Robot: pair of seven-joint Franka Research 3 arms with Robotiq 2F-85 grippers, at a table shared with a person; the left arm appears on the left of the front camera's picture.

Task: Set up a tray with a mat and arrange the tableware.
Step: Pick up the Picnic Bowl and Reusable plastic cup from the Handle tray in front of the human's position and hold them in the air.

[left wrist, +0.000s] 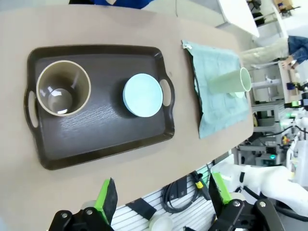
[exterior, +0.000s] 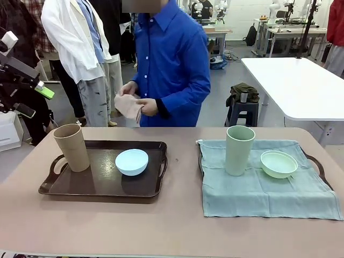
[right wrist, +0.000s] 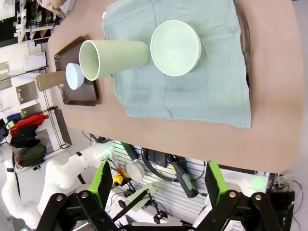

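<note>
Dark brown is the tray point(exterior: 102, 185) at the left of the tan table point(exterior: 172, 231), and no mat is laid in it. A tan cup point(exterior: 71, 148) is set upright at its left end, close to the left handle. A light blue bowl point(exterior: 131, 162) is placed to the right of the cup, well apart from it, toward the right handle.

At the right of the table a grey-green mat point(exterior: 258, 193) is spread over a second dark tray point(exterior: 321, 167), of which the rim and handles are seen at the cloth's edges. On this mat a pale green cup point(exterior: 239, 150) is stood upright toward the far left. A pale green bowl point(exterior: 278, 164) is set just beside it on the right, not touching.

The left gripper point(left wrist: 162, 195) is held high over the near edge of the table above the left tray, its green-padded fingers spread wide with nothing between them. The right gripper point(right wrist: 157, 185) is likewise held wide apart and empty, high above the near edge by the mat.

At the far side a person in a blue shirt is seen, and a folded pinkish cloth point(exterior: 128, 106) is held in both hands point(exterior: 148, 106) above the table's far edge.
</note>
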